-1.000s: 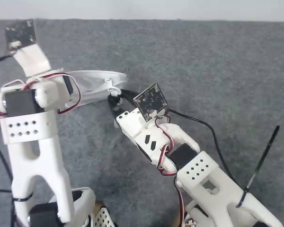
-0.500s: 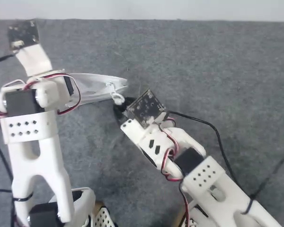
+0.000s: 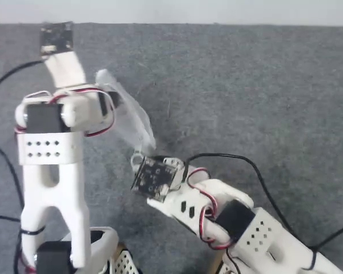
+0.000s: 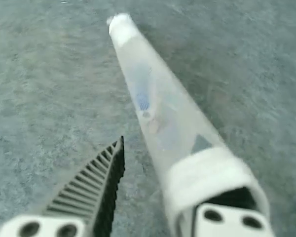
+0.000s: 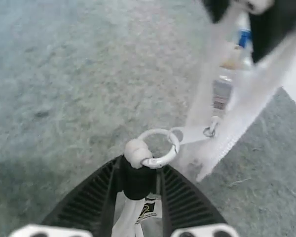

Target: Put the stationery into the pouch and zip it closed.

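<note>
Translucent white pouch (image 4: 163, 113) flecked blue and tan, against mottled grey table cover (image 3: 263, 85); beside the pouch, white zip-pull ring (image 5: 163, 159) and ribbed black right gripper (image 5: 138, 173).

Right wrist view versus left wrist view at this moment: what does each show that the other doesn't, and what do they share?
Right wrist view: the right gripper shut on the zipper pull. Left wrist view: the left gripper at the white-banded end of the pouch. Both: the translucent pouch, stationery faintly visible inside, above the grey mat.
</note>
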